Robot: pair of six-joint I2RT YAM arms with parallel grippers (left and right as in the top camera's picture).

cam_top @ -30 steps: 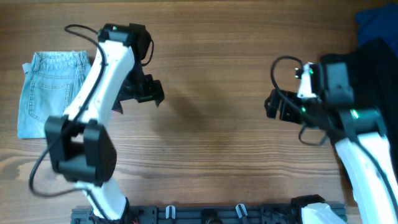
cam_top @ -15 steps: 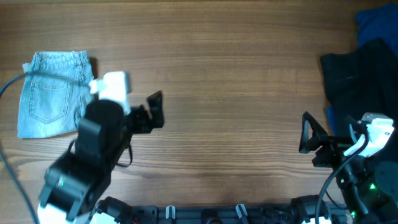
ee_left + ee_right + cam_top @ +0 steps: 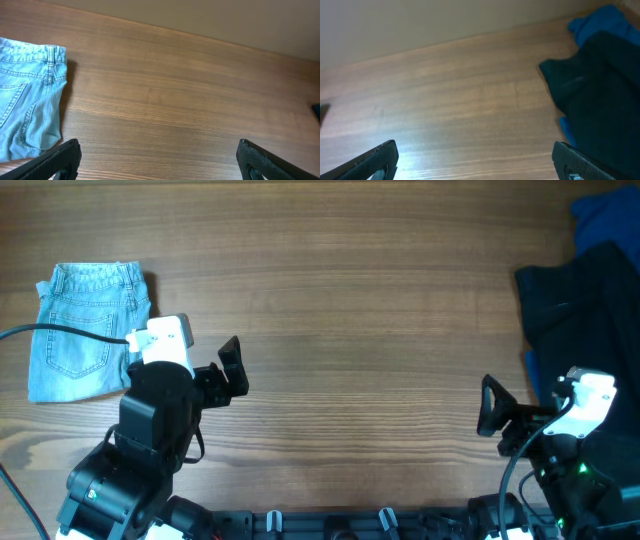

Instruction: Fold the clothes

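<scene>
Judging the denim shorts (image 3: 85, 330) first: they lie flat on the worktop (image 3: 360, 300), doubled leg over leg with one back pocket up. They sit off to the left of and beyond the left fingers (image 3: 232, 362), not touching them. Those fingers are spread wide with nothing between them, and so are the right fingers (image 3: 490, 402), well apart from the shorts. If another fold is wanted, I'd bring the left fingers down on the near hem, pinch both layers together, and carry them towards the waistband with edges matched. My left wrist view shows the belt loop and the slightly puffed fold edge that overhead flattens; overhead alone gives the full outline. My right wrist view misses the shorts, showing only the black garment (image 3: 600, 85) and royal blue cloth (image 3: 600, 22) right of its fingers.
</scene>
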